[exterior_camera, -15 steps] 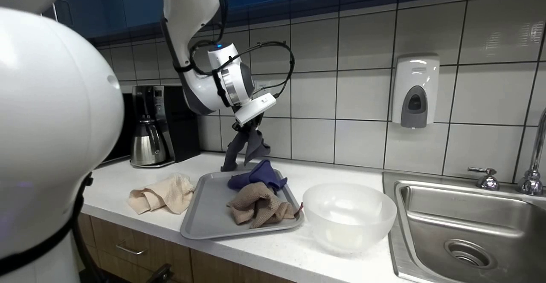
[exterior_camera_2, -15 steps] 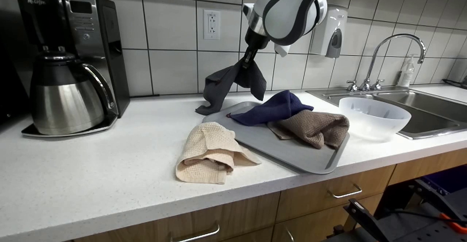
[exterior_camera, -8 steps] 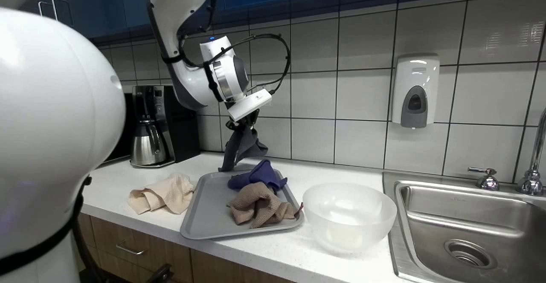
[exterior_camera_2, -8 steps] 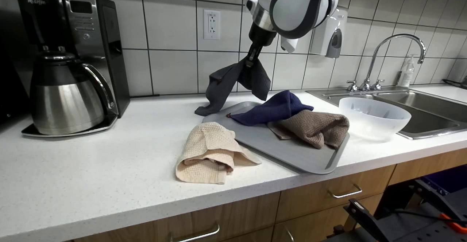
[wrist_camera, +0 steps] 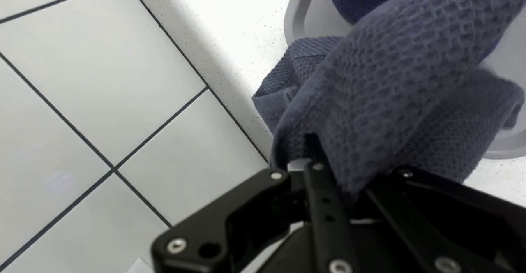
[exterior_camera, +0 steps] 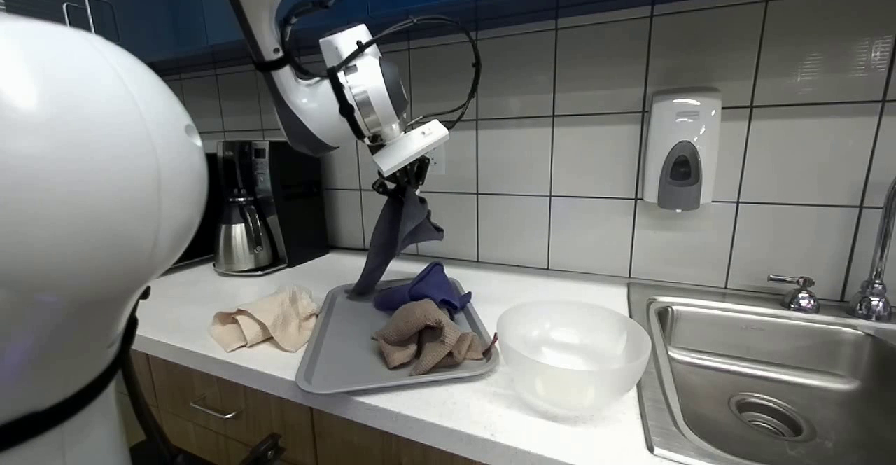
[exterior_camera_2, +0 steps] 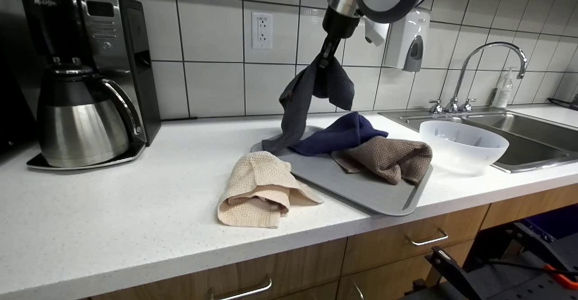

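My gripper [exterior_camera_2: 323, 61] is shut on a dark grey waffle cloth [exterior_camera_2: 300, 105], which hangs down in two folds. Its long fold reaches low over the rear corner of a grey tray [exterior_camera: 343, 353]; whether it touches the tray I cannot tell. In the wrist view the same cloth [wrist_camera: 390, 79] fills the space ahead of the jaws and hides part of the fingers. On the tray lie a navy cloth [exterior_camera_2: 341, 133] and a brown cloth [exterior_camera_2: 388, 155], side by side and touching. A cream cloth [exterior_camera_2: 257, 191] lies crumpled on the counter beside the tray.
A frosted bowl [exterior_camera: 574, 353] stands between the tray and the steel sink [exterior_camera: 756, 381]. A coffee maker with a steel carafe [exterior_camera_2: 83, 124] stands at the left. The tiled wall [exterior_camera: 518, 227] rises close behind the gripper, with a soap dispenser [exterior_camera: 682, 150] on it.
The gripper has risen, carrying the grey cloth, and has shifted sideways. The cloth's low end has swung from beside the tray to over its corner. The other cloths have stayed put.
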